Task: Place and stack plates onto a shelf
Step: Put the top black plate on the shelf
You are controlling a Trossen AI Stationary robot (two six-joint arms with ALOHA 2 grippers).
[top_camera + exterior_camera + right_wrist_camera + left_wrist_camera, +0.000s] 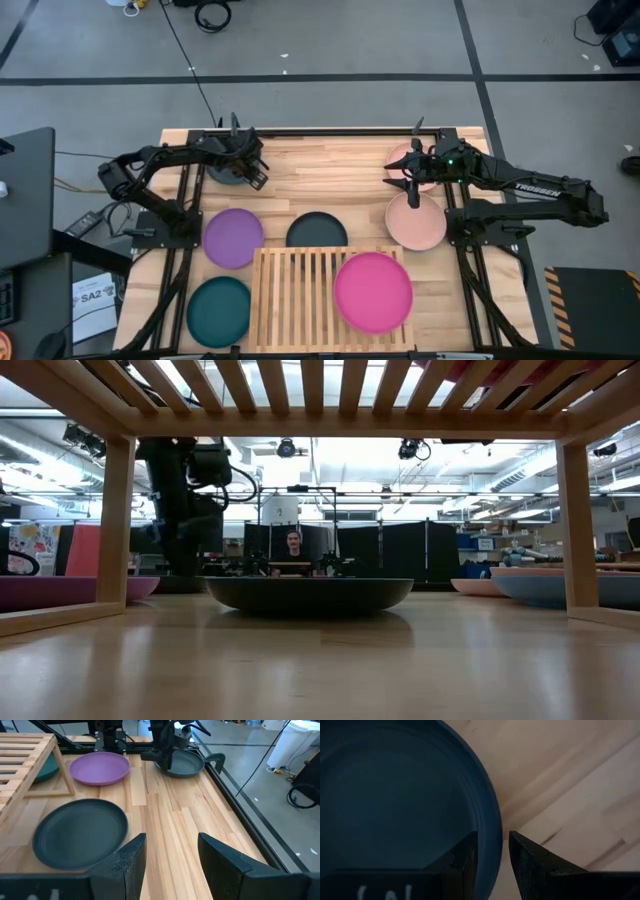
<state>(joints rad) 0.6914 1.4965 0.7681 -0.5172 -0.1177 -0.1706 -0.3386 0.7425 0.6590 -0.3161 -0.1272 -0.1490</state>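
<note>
My left gripper [243, 168] is at the table's far left, at the right-hand rim of the blue plate [225, 172], which lies flat on the table. My right gripper [410, 190] hangs open over the far right, between two pale pink plates [416, 222] [405, 158]. Its wrist view looks across the table past its open fingers [170, 845] to the left gripper [167, 750] at the blue plate [185, 765]. The shelf [300, 290] stands at the near edge. The magenta plate [373, 292] lies on its right half. My left gripper is open around the blue plate's rim [492, 835]. One finger [462, 857] is inside the plate and the other finger [532, 862] is outside it. The fingers come from above, pointing down. The plate lies flat on the table.
The purple plate [233, 238], the dark grey plate [317, 232] and the teal plate [219, 310] lie on the table around the shelf's left and far sides. The shelf's left half [290, 295] is bare slats. A person [293, 545] sits beyond the far edge.
</note>
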